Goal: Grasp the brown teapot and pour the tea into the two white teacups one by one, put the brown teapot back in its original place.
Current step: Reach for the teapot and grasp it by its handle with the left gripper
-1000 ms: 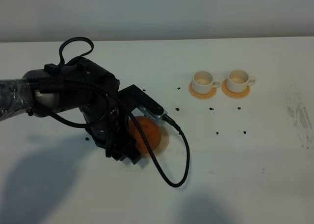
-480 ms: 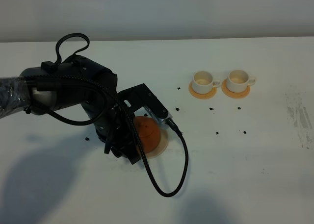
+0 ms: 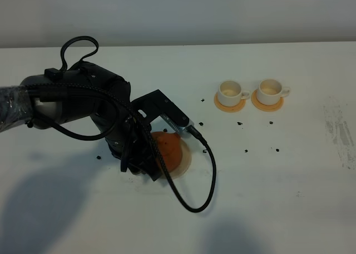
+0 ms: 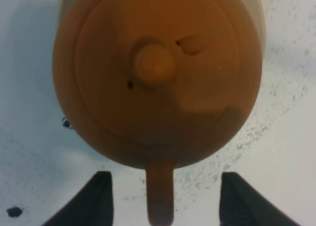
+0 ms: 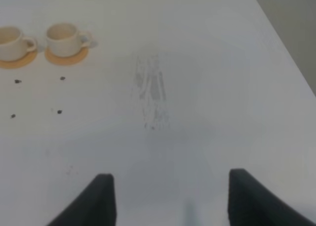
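On its flat, round tan coaster (image 3: 189, 157) sits the squat, smooth-clay brown teapot (image 4: 158, 77); its loop handle (image 4: 160, 201) lies between the left gripper (image 4: 167, 186)'s wide-apart jaws, touching neither, nothing held.

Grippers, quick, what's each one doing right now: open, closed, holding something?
Left gripper: open, jaws either side of the reddish-brown clay teapot's loop handle, not gripping it.
Right gripper: open, holding nothing.

No text, label, brand or number is readable anywhere.
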Controlling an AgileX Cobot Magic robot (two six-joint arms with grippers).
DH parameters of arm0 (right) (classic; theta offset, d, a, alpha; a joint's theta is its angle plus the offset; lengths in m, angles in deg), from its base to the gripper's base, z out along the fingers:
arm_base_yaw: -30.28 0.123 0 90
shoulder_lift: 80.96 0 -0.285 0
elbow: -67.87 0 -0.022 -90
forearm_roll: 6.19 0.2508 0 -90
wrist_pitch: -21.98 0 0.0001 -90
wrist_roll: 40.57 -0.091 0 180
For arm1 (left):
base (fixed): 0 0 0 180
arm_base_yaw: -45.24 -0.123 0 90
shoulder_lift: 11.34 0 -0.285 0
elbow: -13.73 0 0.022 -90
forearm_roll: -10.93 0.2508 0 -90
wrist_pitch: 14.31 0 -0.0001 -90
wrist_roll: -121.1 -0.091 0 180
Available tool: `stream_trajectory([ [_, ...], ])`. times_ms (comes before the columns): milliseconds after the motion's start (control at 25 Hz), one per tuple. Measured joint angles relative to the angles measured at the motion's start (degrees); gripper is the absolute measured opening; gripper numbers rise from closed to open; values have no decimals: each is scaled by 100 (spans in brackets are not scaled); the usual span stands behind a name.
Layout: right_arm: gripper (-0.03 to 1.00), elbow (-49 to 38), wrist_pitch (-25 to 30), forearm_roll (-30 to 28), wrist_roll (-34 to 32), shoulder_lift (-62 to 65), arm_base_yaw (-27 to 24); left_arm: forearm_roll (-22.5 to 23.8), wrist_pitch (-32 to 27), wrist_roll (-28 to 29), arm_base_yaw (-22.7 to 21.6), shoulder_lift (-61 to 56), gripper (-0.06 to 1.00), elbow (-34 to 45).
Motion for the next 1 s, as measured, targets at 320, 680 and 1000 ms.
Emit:
stream_trajectory([
  [320, 52, 0, 0, 0, 0, 0, 0, 0, 0, 87, 0, 0, 37, 0],
  [680, 52, 0, 0, 0, 0, 0, 0, 0, -5, 52, 0, 5, 37, 0],
  [1000, 52, 0, 0, 0, 0, 0, 0, 34, -5, 49, 0, 5, 29, 0],
])
